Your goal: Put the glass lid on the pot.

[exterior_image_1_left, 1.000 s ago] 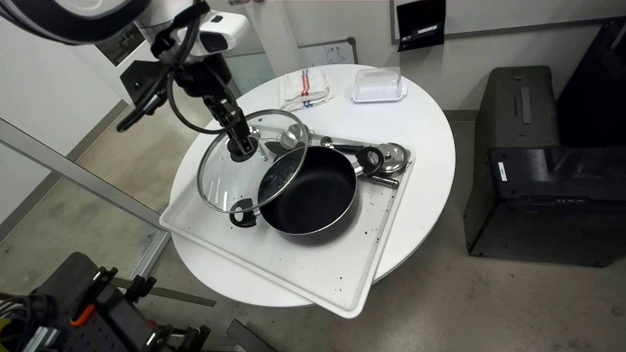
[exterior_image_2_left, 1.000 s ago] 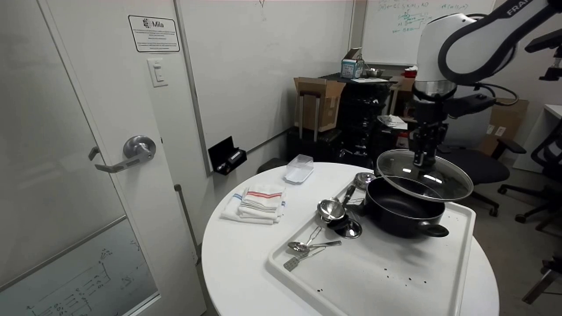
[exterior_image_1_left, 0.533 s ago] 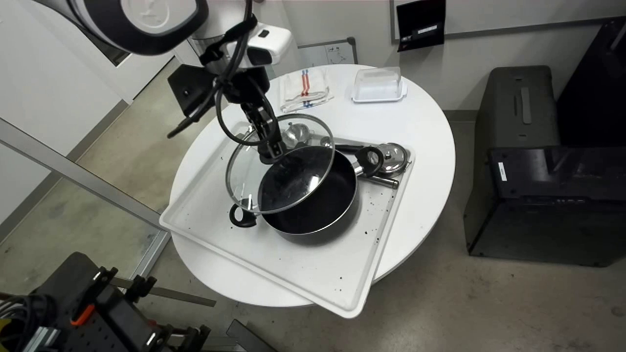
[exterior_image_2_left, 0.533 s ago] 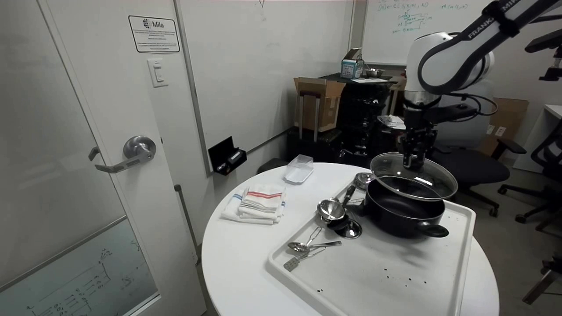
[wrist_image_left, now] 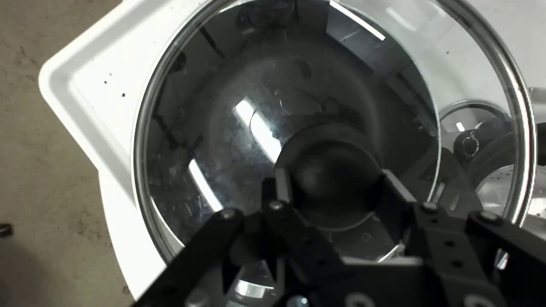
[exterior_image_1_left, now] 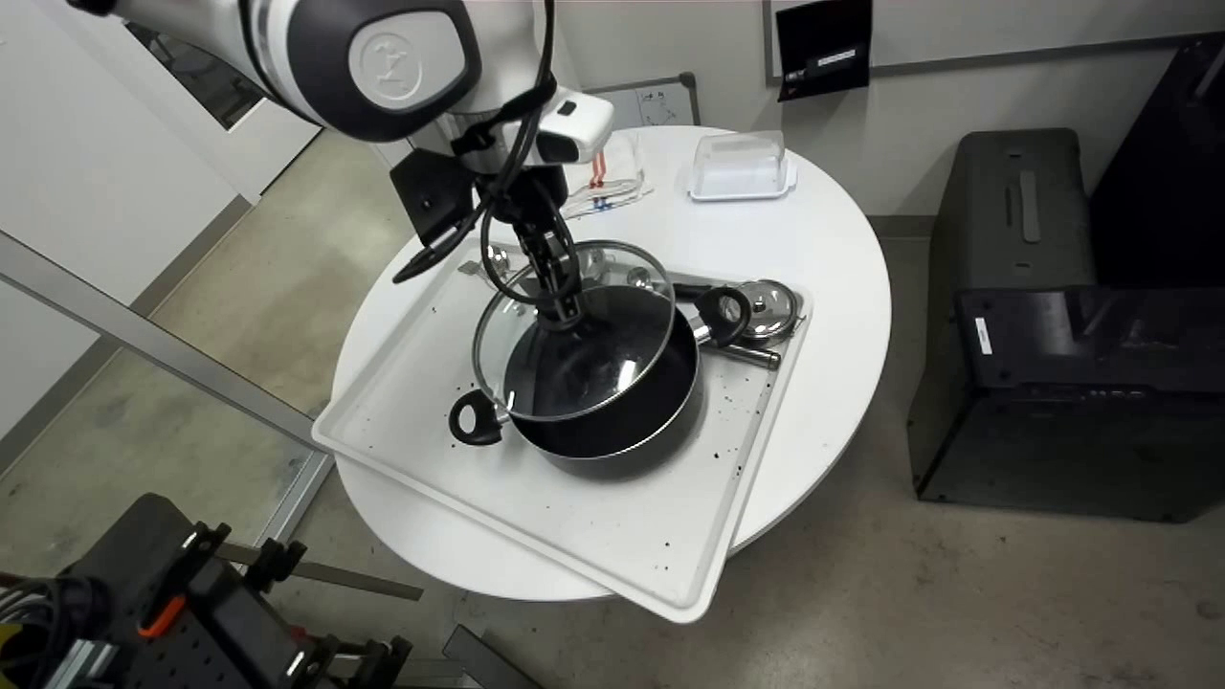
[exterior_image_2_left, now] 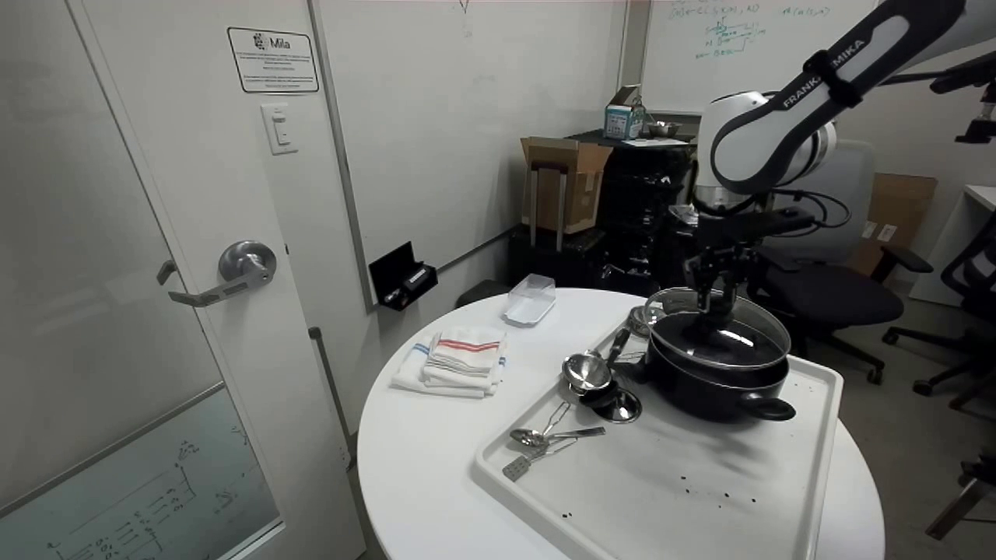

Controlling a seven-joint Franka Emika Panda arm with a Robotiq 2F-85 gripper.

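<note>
The glass lid point(exterior_image_1_left: 622, 359), a clear disc with a metal rim, hangs over the black pot point(exterior_image_1_left: 622, 438). My gripper point(exterior_image_1_left: 560, 314) is shut on the lid's black knob point(wrist_image_left: 330, 170), with a finger on each side of it in the wrist view point(wrist_image_left: 337, 183). In an exterior view the lid point(exterior_image_2_left: 759, 330) is just above the pot point(exterior_image_2_left: 700, 397), with a narrow gap at the front rim. In the wrist view the pot's rim shows through the glass, off to one side of the lid's rim. The pot's two black handles point(exterior_image_1_left: 476, 418) stick out uncovered.
The pot stands on a white tray point(exterior_image_1_left: 574, 517) on a round white table point(exterior_image_2_left: 436, 459). A strainer point(exterior_image_2_left: 587, 372), spoon and spatula point(exterior_image_2_left: 516, 467) lie beside it. A small lidded metal pot point(exterior_image_1_left: 768, 311) is near one handle. Folded towels point(exterior_image_2_left: 459, 362) and a clear box point(exterior_image_1_left: 739, 167) stand farther off.
My gripper has carried the lid sideways over the pot and lowered it towards the rim. The lid covers more of the pot now. The pot has not moved.
</note>
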